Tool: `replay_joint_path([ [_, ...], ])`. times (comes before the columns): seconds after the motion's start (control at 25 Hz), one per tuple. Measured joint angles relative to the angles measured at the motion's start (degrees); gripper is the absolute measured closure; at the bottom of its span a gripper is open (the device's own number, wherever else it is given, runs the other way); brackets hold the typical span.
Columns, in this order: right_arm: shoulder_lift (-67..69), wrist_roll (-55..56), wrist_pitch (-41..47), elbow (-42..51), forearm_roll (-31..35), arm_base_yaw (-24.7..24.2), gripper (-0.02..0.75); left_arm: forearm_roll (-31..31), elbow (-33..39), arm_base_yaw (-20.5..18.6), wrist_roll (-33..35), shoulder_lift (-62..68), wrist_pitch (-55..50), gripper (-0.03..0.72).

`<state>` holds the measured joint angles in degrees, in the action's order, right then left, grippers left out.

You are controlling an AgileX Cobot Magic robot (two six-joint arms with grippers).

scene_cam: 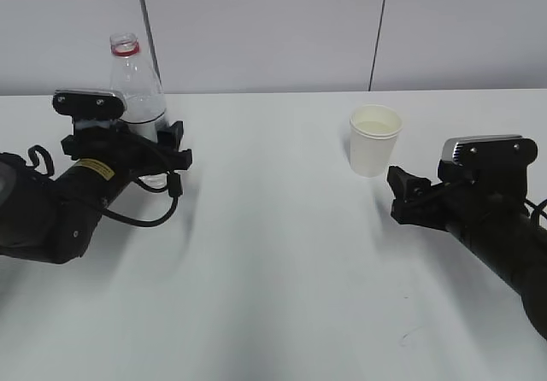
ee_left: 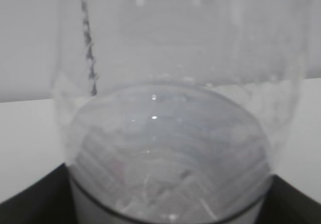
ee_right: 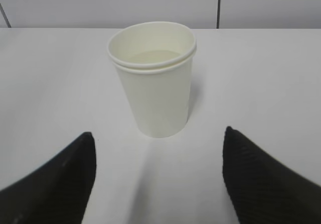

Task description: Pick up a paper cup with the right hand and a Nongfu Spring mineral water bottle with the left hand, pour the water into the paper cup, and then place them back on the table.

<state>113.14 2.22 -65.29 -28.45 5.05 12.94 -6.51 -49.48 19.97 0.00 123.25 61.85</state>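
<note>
The clear Nongfu Spring bottle [scene_cam: 135, 82] stands upright on the white table [scene_cam: 273, 253] at the far left, uncapped, with its red neck ring showing. Its label is hidden behind my left gripper [scene_cam: 162, 146], which is open around its lower body. In the left wrist view the bottle [ee_left: 165, 133] fills the frame, and the dark fingers [ee_left: 30, 199] are at its sides. A water level seems to show inside it. The white paper cup [scene_cam: 374, 140] stands at the right. My right gripper [scene_cam: 400, 195] is open and empty, just short of the cup [ee_right: 155, 83], fingers [ee_right: 55, 179] apart.
A grey wall with vertical seams runs behind the table's far edge. A small dark scuff mark [scene_cam: 408, 337] lies on the table near the front right. Bare tabletop lies between the two arms.
</note>
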Motion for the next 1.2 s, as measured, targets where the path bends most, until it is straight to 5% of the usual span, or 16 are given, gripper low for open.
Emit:
replay_joint_path([
  [1.2,-16.9,1.2,5.1,3.8,-0.7,0.0,0.153,1.0,4.9,0.0,1.7,-17.2,-6.1,0.160],
])
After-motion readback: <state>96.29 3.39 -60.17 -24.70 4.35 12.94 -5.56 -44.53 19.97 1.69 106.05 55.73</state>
